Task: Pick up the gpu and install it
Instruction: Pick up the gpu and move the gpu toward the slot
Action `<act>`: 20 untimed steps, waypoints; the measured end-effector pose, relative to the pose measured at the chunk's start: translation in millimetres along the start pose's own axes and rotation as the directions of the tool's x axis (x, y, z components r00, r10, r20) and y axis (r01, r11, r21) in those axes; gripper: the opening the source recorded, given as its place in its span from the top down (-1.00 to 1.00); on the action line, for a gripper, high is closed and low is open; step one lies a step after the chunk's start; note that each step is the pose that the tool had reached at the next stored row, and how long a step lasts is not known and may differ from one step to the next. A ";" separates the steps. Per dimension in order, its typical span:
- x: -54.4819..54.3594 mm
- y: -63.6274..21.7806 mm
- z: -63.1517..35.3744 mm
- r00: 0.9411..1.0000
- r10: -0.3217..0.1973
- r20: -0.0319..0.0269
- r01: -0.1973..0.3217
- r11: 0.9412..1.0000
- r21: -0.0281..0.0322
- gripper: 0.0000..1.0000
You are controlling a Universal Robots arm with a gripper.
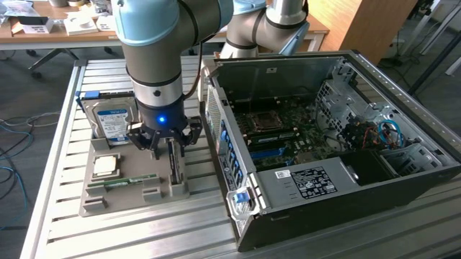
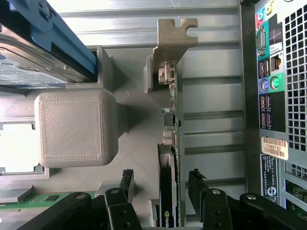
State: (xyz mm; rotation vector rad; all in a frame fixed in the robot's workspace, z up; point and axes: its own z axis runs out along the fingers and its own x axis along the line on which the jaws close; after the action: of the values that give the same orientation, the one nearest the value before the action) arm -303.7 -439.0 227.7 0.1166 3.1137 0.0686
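The gpu [image 1: 173, 162] stands on its long edge in a slot of the grey holder [image 1: 108, 197], near the holder's side that faces the computer case. In the wrist view the gpu [image 2: 171, 124] is a thin dark board with its silver bracket [image 2: 175, 36] at the far end. My gripper [image 1: 169, 144] is down over the card. Seen from the wrist, the gripper [image 2: 160, 176] is open and straddles the card's near end. Its black fingers [image 2: 127, 182] stand on either side, with a gap between each and the board.
The grey holder also carries a hard drive [image 1: 112, 121] with a blue-white label, a square processor [image 1: 106, 164] and a green memory stick [image 1: 129, 181]. An open computer case [image 1: 324, 135] lies close on the exterior view's right. Its rear ports [image 2: 268, 86] are near the card. Everything rests on a slatted metal table [image 1: 144, 232].
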 end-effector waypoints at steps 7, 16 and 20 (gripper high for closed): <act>0.0 0.0 0.0 1.000 0.000 0.000 0.000 1.000 0.000 0.01; -4.5 0.3 0.1 1.000 0.000 0.000 0.000 1.000 0.000 0.01; -4.7 0.3 0.2 1.000 0.000 0.000 0.000 1.000 0.000 0.01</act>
State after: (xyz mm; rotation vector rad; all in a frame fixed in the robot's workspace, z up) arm -299.0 -439.1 227.7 0.1167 3.1136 0.0685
